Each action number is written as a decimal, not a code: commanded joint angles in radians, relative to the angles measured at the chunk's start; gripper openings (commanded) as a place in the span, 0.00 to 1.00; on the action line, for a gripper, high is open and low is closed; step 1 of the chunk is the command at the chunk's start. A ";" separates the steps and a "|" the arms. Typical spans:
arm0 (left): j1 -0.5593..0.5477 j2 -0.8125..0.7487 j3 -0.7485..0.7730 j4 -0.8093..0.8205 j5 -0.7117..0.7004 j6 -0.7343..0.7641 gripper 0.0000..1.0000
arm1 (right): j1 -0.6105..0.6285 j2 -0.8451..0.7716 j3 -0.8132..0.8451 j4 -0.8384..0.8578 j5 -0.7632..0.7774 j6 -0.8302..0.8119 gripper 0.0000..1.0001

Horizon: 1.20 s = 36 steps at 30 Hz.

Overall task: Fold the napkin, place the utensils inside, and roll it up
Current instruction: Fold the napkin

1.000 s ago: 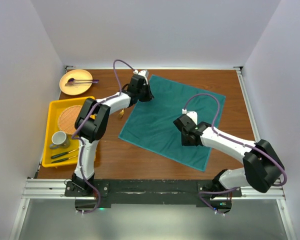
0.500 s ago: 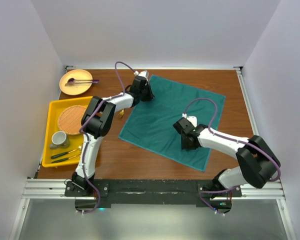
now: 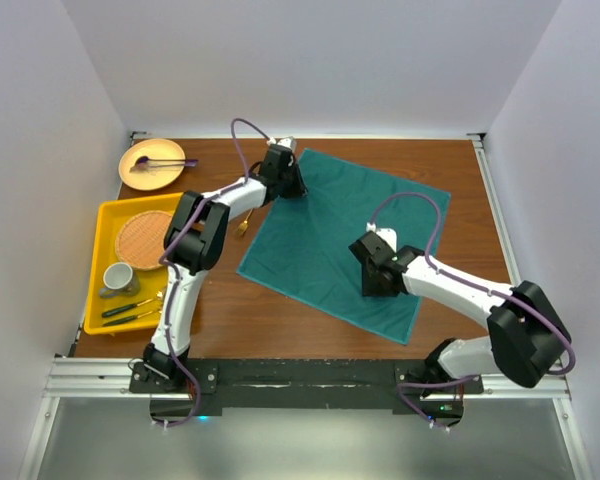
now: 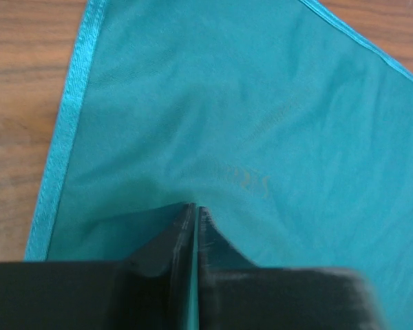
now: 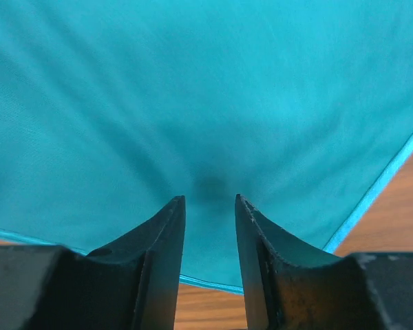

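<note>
The white and black left arm (image 3: 185, 250) goes up from its base, bends at the elbow, and reaches far out and to the right. Its black left gripper (image 3: 286, 178) points down. Its two fingers (image 4: 162, 240) are squeezed together, with only a thin line between them. They are close to the teal cloth napkin (image 4: 261, 103). The white and black right arm (image 3: 460, 292) lies low and reaches to the left. Its black right gripper (image 3: 374, 282) points down too. Its two fingers (image 5: 162, 240) stand a little apart, with a small gap between the tips.
</note>
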 commanded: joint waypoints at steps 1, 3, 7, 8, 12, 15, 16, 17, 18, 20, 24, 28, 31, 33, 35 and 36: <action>0.008 -0.207 0.074 -0.143 0.040 0.045 0.25 | 0.037 0.041 0.187 -0.019 0.060 -0.167 0.50; 0.012 -0.296 0.059 -0.228 0.019 0.062 0.33 | 0.080 0.116 0.301 -0.021 0.063 -0.212 0.63; 0.063 -0.598 -0.027 -0.412 -0.200 0.094 0.42 | 0.224 0.308 0.554 0.013 -0.001 -0.264 0.70; 0.081 -0.659 -0.112 -0.444 -0.308 0.090 0.43 | 0.239 0.354 0.594 0.025 -0.016 -0.257 0.71; 0.193 -1.010 -0.332 -0.448 -0.493 0.114 0.51 | 0.333 0.601 0.792 0.094 -0.042 -0.217 0.64; 0.229 -1.155 -0.415 -0.466 -0.585 0.153 0.55 | 0.379 0.710 0.938 0.117 -0.038 -0.217 0.58; 0.232 -1.181 -0.426 -0.475 -0.596 0.144 0.55 | 0.385 0.773 1.000 0.123 -0.035 -0.223 0.56; 0.235 -1.201 -0.438 -0.498 -0.613 0.121 0.55 | 0.390 0.810 1.036 0.122 -0.033 -0.226 0.55; 0.236 -1.233 -0.441 -0.511 -0.619 0.113 0.57 | 0.394 0.839 1.071 0.093 -0.033 -0.232 0.54; 0.238 -1.252 -0.444 -0.527 -0.613 0.116 0.60 | 0.397 0.897 1.131 0.099 -0.030 -0.240 0.52; 0.238 -1.269 -0.455 -0.531 -0.583 0.131 0.66 | 0.399 0.957 1.179 0.099 -0.055 -0.257 0.51; 0.238 -1.275 -0.478 -0.515 -0.518 0.130 0.68 | 0.408 0.997 1.220 0.094 -0.052 -0.269 0.48; 0.238 -1.268 -0.481 -0.506 -0.498 0.136 0.68 | 0.411 1.022 1.242 0.079 -0.039 -0.278 0.38; 0.238 -1.260 -0.476 -0.511 -0.497 0.137 0.68 | 0.413 1.037 1.246 0.071 -0.026 -0.280 0.38; 0.238 -1.263 -0.473 -0.512 -0.494 0.139 0.67 | 0.413 1.045 1.249 0.057 -0.015 -0.283 0.38; 0.238 -1.264 -0.472 -0.512 -0.495 0.139 0.67 | 0.413 1.052 1.243 0.056 -0.009 -0.286 0.38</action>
